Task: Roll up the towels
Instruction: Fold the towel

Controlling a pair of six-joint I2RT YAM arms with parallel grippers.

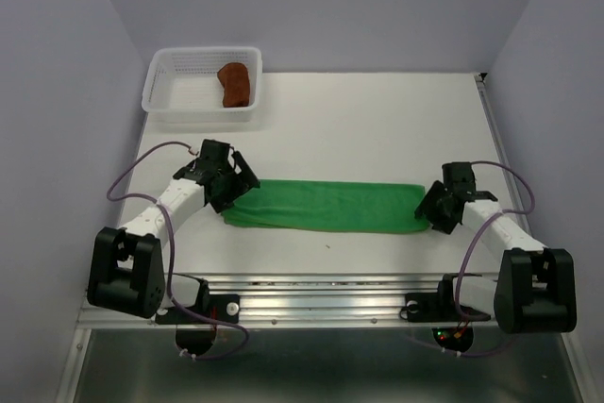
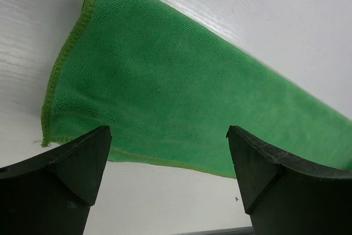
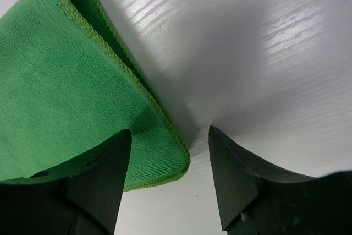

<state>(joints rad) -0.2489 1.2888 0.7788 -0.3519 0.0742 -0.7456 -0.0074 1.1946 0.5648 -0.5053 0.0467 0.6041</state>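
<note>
Lying flat on the white surface [image 1: 377, 120], the green towel [image 1: 326, 205] is folded into a long narrow strip that runs from one pair of fingers to the other.

The left fingers [image 2: 60, 185] stand wide apart and hold nothing. In the left wrist view the towel's near long edge crosses the gap short of both tips. Its short hemmed end sits ahead of one tip, and the rest of the cloth stretches away beyond the other. Whether either tip touches the cloth cannot be told.

The right fingers [image 3: 82, 191] are also apart, with nothing clamped between them. One finger is over the towel, and the other is over bare surface just beside the towel's end. The short end runs away from the gap between them, and farther out its hem shows two layers, one folded over the other. The overhead view places both pairs low, one at each end of the strip.

Far ahead of the left fingers, at the back of the surface, stands a white basket [image 1: 160, 92]. A brown towel [image 1: 235, 84], already rolled, lies inside it, well apart from the green towel and from both pairs of fingers.
</note>
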